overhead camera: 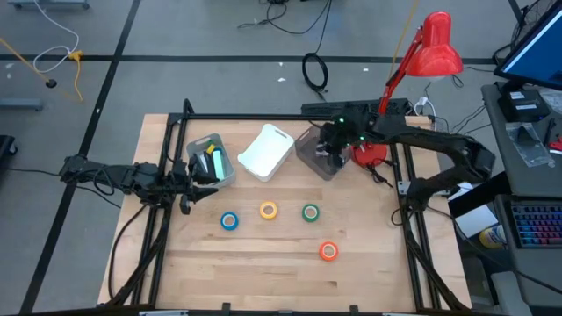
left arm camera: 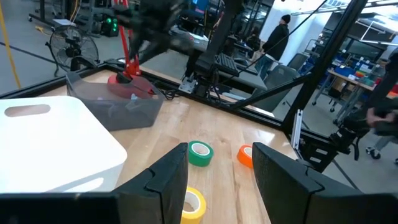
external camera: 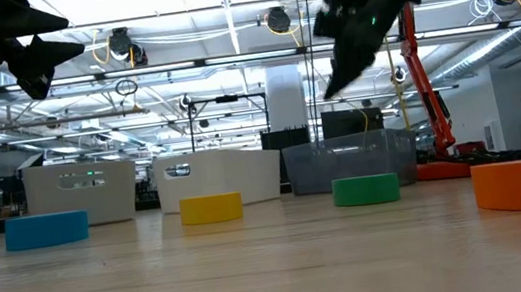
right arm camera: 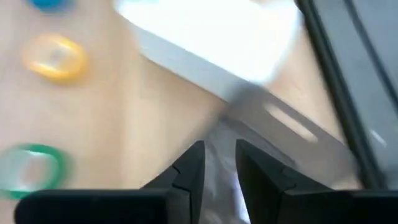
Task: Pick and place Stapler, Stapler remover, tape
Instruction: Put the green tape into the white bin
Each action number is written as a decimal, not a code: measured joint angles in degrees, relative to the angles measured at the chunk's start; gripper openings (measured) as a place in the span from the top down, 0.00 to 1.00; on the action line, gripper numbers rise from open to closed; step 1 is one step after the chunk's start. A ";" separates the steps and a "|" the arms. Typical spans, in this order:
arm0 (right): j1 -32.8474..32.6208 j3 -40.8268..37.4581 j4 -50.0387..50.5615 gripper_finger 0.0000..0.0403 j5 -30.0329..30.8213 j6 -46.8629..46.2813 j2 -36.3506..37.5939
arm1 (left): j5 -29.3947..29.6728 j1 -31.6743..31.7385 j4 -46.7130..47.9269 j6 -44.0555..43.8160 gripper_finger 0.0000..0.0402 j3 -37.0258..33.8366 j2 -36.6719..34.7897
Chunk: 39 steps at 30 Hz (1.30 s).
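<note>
Over the grey bin (overhead camera: 318, 154) hovers the right gripper (overhead camera: 332, 149), jaws slightly parted, empty; the left gripper (overhead camera: 186, 186) waits open. All four tape rolls (overhead camera: 269, 211) lie unplaced on the table.

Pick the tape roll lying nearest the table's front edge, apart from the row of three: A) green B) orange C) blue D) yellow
B: in the high view the orange roll lies alone nearer the front edge, while the blue roll, yellow roll and green roll form the row behind it.
</note>
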State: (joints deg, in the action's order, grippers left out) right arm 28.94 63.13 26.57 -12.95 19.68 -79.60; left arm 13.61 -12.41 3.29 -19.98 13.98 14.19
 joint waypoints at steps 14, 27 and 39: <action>-20.30 0.00 11.75 0.79 -6.61 2.50 10.28 | 0.00 -0.01 -0.04 0.31 0.55 0.00 -0.01; -31.06 -0.06 7.63 0.59 0.99 9.40 -3.61 | 0.00 -0.01 -0.04 0.25 0.55 0.00 -0.01; -31.75 -0.02 5.66 0.56 0.70 15.82 -16.28 | 0.00 -0.01 -0.07 -0.05 0.55 0.00 0.00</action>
State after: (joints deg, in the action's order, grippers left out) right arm -2.81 63.12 32.23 -12.25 35.50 -95.88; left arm 13.61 -12.42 3.22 -20.03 13.98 14.19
